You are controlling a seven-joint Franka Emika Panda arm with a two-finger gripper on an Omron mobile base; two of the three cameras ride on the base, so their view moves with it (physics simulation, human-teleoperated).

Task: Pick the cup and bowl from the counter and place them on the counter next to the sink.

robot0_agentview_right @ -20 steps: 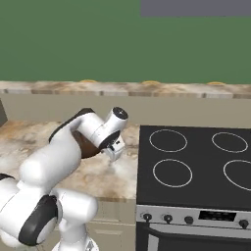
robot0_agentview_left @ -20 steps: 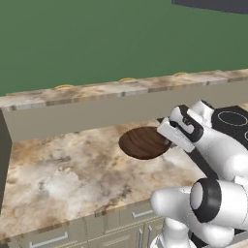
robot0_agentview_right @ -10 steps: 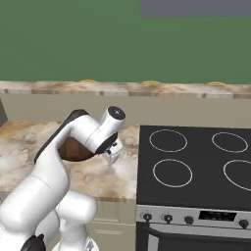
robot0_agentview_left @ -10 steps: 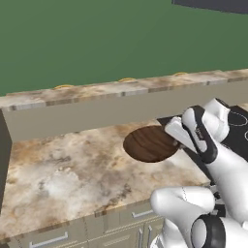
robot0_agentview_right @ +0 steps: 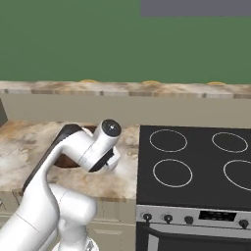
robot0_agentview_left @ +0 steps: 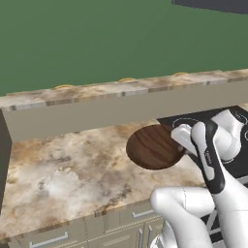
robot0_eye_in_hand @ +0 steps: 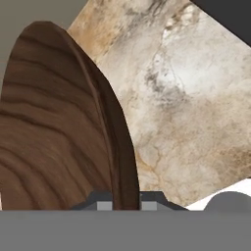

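The wooden bowl hangs just above the table, near the stove end, tilted so its dark wood-grain inside faces me in the left base view. The hand is pinched narrow on its rim: in the hand view the thin edge of the bowl runs straight down between the two fingertips, one on each side. In the left base view the hand sits at the bowl's right edge, mostly covered by the white wrist, so the fingers themselves are hard to make out there. From the right base view the arm stands in front of the bowl, and only a brown sliver peeks out beside it.

I can read no writing or labels anywhere; the small display on the stove front is too blurred to tell.

The black stovetop with its four burner rings lies just right of the marbled table. A raised stone ledge runs behind, with a green wall beyond. Beige cabinet drawers sit below, cut off at the bottom.
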